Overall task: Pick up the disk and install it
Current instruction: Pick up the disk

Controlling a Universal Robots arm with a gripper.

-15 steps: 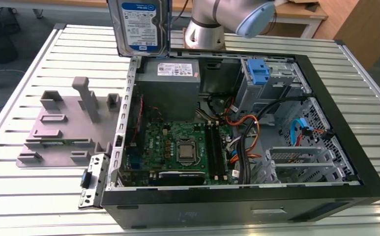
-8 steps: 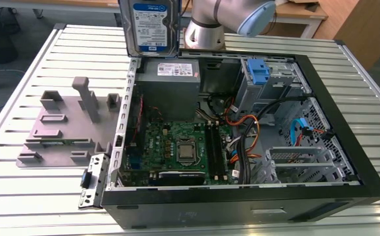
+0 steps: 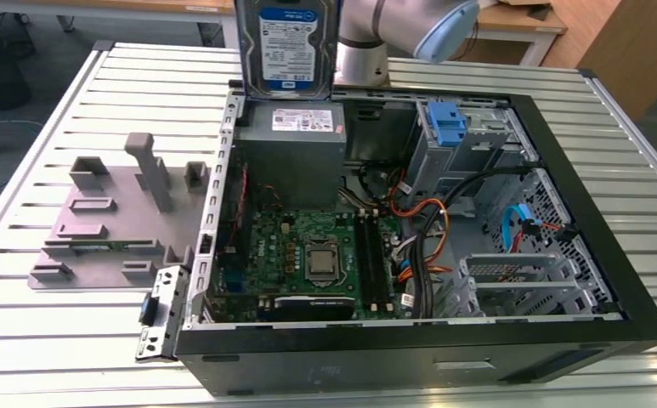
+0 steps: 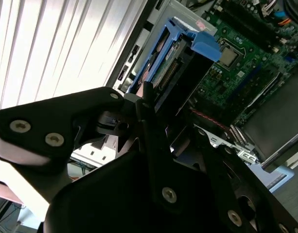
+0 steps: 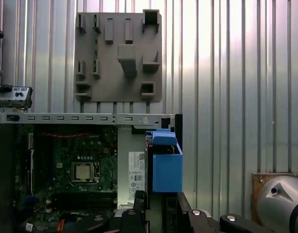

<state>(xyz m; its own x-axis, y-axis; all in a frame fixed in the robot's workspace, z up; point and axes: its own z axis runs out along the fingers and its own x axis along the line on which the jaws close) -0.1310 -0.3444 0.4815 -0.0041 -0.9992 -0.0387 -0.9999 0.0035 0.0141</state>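
Slatted table, 1 disk in hand

An open black computer case lies on the slatted metal worktop. Inside the case sit a green motherboard, a grey power-supply box, a bare blue bracket and orange cables. Just beside the case, on the exterior view's left, rests a grey fixture plate

An open computer case lies on a slatted table. On the exterior view's left, beside the case, lies a fixture plate. Inside, a motherboard lies nearer the camera, a power supply behind it. The disk hangs upright above the power supply.
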